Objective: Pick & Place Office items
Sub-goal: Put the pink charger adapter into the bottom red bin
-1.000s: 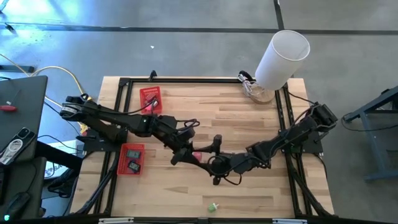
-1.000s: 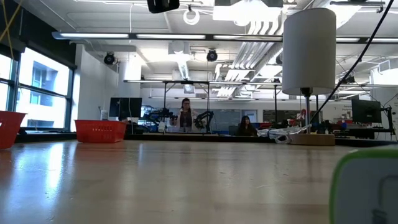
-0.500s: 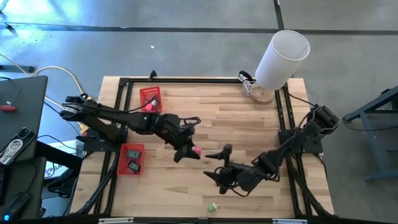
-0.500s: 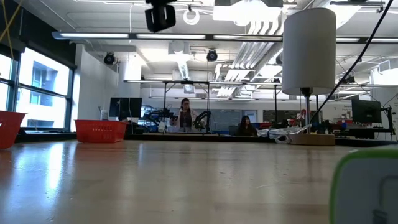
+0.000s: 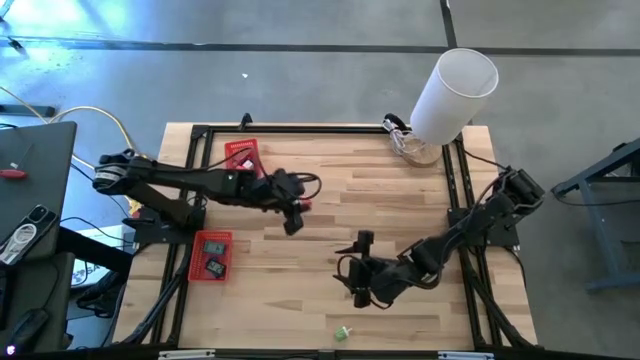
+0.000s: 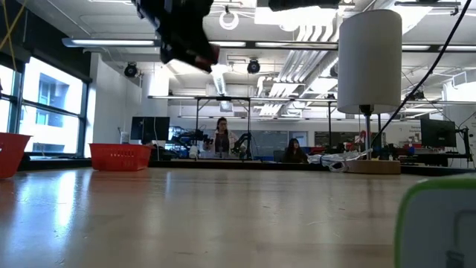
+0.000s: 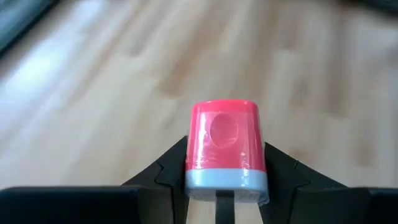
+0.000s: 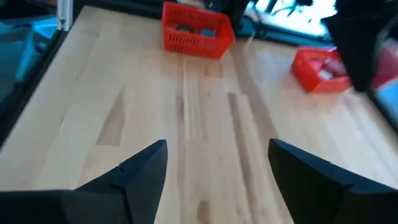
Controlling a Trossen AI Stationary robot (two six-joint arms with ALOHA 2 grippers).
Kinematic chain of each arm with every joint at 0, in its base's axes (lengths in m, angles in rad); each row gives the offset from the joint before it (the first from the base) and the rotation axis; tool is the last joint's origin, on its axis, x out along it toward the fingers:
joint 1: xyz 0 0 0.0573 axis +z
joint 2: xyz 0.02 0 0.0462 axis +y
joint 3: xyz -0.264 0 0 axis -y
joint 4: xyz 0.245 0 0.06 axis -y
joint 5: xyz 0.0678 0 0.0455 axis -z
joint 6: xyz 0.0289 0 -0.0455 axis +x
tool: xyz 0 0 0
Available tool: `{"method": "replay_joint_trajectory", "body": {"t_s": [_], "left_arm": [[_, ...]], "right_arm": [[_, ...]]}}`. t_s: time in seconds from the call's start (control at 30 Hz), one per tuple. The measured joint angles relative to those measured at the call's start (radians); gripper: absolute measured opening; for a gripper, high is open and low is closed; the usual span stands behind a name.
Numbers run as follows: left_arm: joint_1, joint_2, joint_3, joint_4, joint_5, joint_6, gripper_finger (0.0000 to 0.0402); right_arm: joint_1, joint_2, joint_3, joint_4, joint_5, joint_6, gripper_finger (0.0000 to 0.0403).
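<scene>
From above, the left gripper hangs over the wooden table, near a red mesh basket. The right gripper sits near the front, fingers spread, holding nothing. A small green piece lies at the front edge. The left wrist view shows a small red and pale blue block squeezed between the left fingers.

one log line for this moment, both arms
left gripper: shut on red piece, raised over table | right gripper: open, empty | green piece: on table
</scene>
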Motion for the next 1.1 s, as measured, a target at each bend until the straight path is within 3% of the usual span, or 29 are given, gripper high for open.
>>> {"method": "replay_joint_trajectory", "body": {"t_s": [0.13,0.4,0.63,0.83,1.1], "left_arm": [[0.030,-0.011,0.000,-0.135,-0.050,0.001,0.0126],[0.107,-0.050,0.000,-0.343,-0.082,-0.102,0.0125],[0.240,-0.067,0.000,-0.544,-0.198,-0.182,0.0125],[0.397,-0.065,0.000,-0.668,-0.195,-0.224,0.0125],[0.596,-0.065,-0.001,-0.723,-0.045,-0.243,0.0126]], "right_arm": [[-0.029,0.000,-0.025,-0.004,-0.074,0.050,0.0263],[-0.094,0.000,-0.099,-0.003,-0.115,0.145,0.0262],[-0.133,0.000,-0.125,0.005,-0.186,0.186,0.0262],[-0.132,0.000,-0.125,0.009,-0.204,0.184,0.0262],[-0.133,0.000,-0.125,0.009,-0.204,0.184,0.0262]]}}
